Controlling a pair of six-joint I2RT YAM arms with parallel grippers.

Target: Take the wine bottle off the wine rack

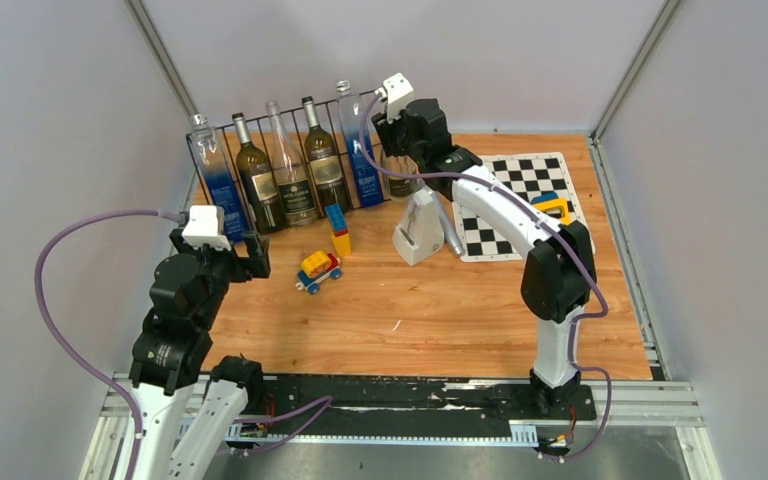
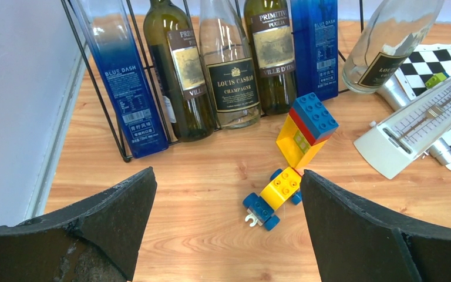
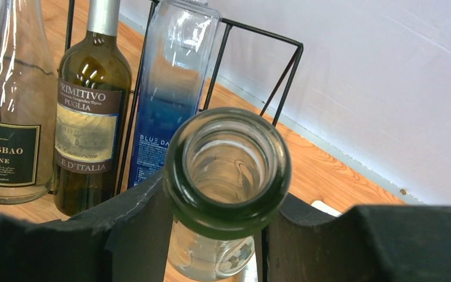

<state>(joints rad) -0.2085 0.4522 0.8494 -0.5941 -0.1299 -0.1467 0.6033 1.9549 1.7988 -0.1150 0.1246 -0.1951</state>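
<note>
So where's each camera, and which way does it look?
Top: above and behind, looking down on the table; left arm and right arm show.
Left wrist: facing the rack and toy car; open left hand shows.
Right wrist: over the mouth of a bottle; right hand grips it.
Both wrist views share the champagne bottle.

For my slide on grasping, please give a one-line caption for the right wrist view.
Right gripper shut on the neck of an open clear glass bottle, black wire wine rack behind it.
</note>
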